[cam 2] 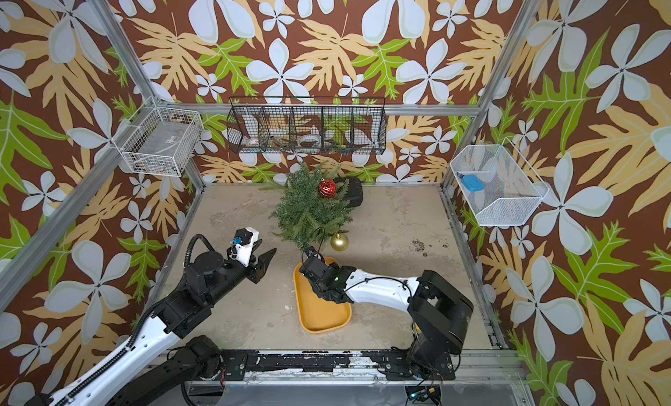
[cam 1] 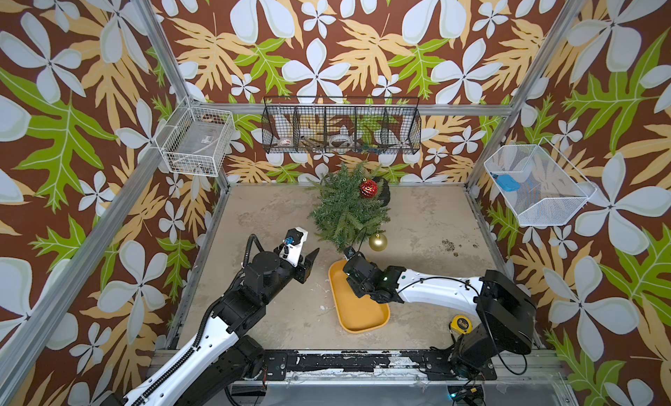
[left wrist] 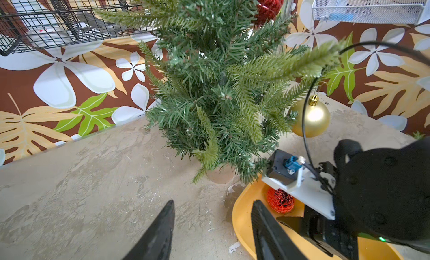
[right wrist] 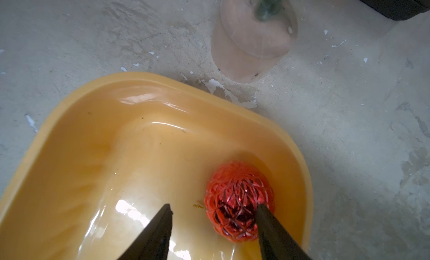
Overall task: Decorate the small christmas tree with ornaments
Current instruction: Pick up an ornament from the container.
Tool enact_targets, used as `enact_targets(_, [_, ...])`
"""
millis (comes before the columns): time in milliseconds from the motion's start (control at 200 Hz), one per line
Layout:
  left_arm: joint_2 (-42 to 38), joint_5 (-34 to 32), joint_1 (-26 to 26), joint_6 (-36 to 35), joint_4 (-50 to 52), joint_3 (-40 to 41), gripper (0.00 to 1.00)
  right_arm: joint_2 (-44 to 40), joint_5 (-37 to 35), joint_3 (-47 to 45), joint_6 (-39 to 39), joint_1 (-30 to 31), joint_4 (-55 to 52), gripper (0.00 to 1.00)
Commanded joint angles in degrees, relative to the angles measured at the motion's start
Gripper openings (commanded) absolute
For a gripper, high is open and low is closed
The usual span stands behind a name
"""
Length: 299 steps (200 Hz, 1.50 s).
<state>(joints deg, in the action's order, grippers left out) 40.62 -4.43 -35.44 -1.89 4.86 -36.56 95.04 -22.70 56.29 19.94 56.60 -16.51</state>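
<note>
The right gripper (right wrist: 214,206) is released, its two dark fingers spread apart low inside the yellow tray (right wrist: 139,76). One finger crosses in front of the loose red bauble (right wrist: 235,186) and the other is clear of it over bare tray floor, so nothing is clamped; whether the first finger touches the bauble I cannot tell. The bauble, glittery with a net-like pattern, lies on the tray floor close to the wall, at the end nearest the tree. Just beyond that end stands the pale pot (right wrist: 253,38) from which the small christmas tree (cam 1: 345,208) rises upright, at the back middle of the table (cam 1: 435,233). In both top views the right arm's wrist hides this gripper and the bauble under it. The gold bauble (cam 1: 378,242) hangs from a low branch on the tree's near right side, just beside that wrist. The hung red bauble (cam 1: 369,188) sits high on the tree's far right side. The left gripper (left wrist: 214,203) is released too, fingers wide with nothing between them, held above bare table left of the tray and pointed toward the tree. A yellow-and-black tape measure (cam 1: 459,322) lies near the right arm's base, well apart from the tray.
</note>
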Motion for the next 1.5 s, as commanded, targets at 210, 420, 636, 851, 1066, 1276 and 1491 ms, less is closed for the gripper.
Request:
enact_targets(210, [0.12,0.21,0.11,-0.22,-1.26,0.08,0.54,4.79,-0.32,1.02,0.92,0.0,-1.9,0.65])
enact_targets(420, [0.16,0.03,0.11,-0.31,-1.26,0.08,0.54,4.17,1.59,0.34,2.45,0.0,1.14,0.71])
enact_targets(636, [0.16,0.12,0.09,-0.31,-1.17,0.17,0.54,4.28,5.56,0.84,7.21,-0.01,5.7,0.75])
enact_targets(851, [0.16,0.13,0.1,-0.38,-1.17,0.17,0.54,5.26,4.73,0.83,11.33,-0.23,9.64,0.74])
enact_targets(1066, [0.23,0.27,0.11,-0.39,-1.15,0.24,0.54,7.41,4.58,0.7,11.53,-0.27,12.55,0.7])
enact_targets(1276, [0.19,0.16,0.11,-0.46,-1.17,0.26,0.54,6.36,5.06,-0.3,11.37,-0.29,12.22,0.59])
enact_targets(1491, [0.26,0.73,0.11,-0.57,-1.42,0.34,0.54,1.44,5.81,-2.15,12.35,-0.27,10.32,0.57])
